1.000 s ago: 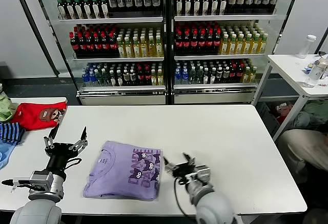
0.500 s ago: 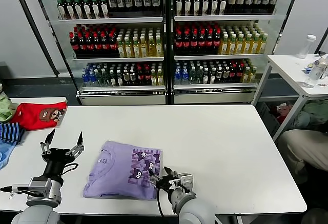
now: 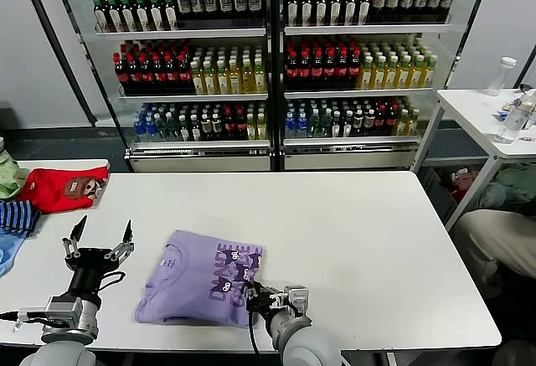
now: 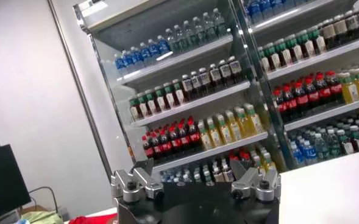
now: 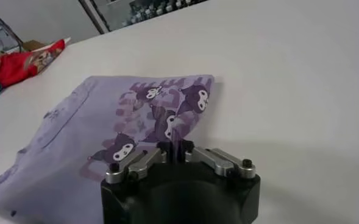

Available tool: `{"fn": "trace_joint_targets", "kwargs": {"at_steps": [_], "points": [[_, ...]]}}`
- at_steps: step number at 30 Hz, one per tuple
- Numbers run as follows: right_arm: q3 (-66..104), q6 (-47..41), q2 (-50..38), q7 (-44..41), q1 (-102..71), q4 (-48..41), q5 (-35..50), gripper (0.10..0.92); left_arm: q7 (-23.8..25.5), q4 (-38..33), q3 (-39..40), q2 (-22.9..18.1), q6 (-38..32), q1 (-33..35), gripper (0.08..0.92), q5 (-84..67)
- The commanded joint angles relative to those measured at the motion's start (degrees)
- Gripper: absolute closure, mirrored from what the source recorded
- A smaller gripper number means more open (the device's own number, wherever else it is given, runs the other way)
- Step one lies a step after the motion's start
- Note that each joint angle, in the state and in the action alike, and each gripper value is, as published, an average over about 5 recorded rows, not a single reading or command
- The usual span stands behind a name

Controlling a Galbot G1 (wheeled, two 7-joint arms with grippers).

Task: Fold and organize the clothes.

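Head view: lavender T-shirt (image 3: 203, 277) lies folded on white table (image 3: 352, 232), front-left of centre, near the front edge. Collar side plain, dark purple cartoon print on the half toward the robot's right. Right gripper (image 3: 254, 292) sits at the shirt's right front edge, fingers drawn together over the printed fabric. Left gripper (image 3: 99, 239) is left of the shirt, apart from it, above bare table, fingers (image 3: 77, 230) spread wide w/ nothing between. Red garment (image 3: 60, 188) w/ brown cartoon patch and striped garment (image 3: 17, 215) are at the far-left table edge, well apart from the shirt. Drinks fridge (image 3: 272, 64) behind the table; small side table (image 3: 486, 110) at far right w/ a bottle.

Left wrist view: left gripper (image 4: 194, 182) fingers stand wide apart, nothing held. Fridge shelves of bottles (image 4: 228, 91) behind.

Right wrist view: right gripper (image 5: 177, 150) fingertips nearly meet, pinched on the edge of the T-shirt (image 5: 94, 134) at the print. Shirt otherwise flat on table (image 5: 289, 91). Red garment (image 5: 21, 64) seen far off at the table edge.
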Motion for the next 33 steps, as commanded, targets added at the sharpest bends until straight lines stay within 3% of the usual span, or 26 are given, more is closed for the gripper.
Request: {"fn": "trace_joint_targets", "kwargs": {"at_steps": [1, 5, 11, 22, 25, 33], "points": [[4.89, 0.93, -2.30, -5.02, 2.52, 2.96, -5.03, 0.839, 0.07, 1.30, 0.00, 0.02, -3.19, 0.62, 0.177, 0.03], [13.76, -0.34, -7.08, -8.44, 4.83, 5.06, -5.62, 0.904, 0.15, 2.65, 0.28, -0.01, -4.98, 0.38, 0.177, -0.26], [23.93, -0.85, -12.90, -13.50, 1.20, 3.83, -5.27, 0.908, 0.33, 3.74, 1.40, -0.32, -5.63, 0.01, 0.177, -0.36], [24.89, -0.81, -10.13, -19.11, -5.59, 4.70, -15.07, 0.904, 2.07, 4.62, 3.27, -0.59, -9.88, 0.10, 0.177, -0.28], [26.75, -0.80, -10.46, -20.32, -6.00, 6.24, -15.62, 0.856, 2.82, 4.44, 4.30, -0.87, -11.94, 0.28, 0.177, -0.30], [34.08, -0.51, -12.93, -24.22, -8.39, 10.86, -21.91, 0.627, 3.11, 5.11, 6.83, -1.40, -13.65, -0.99, 0.177, -0.62]]}}
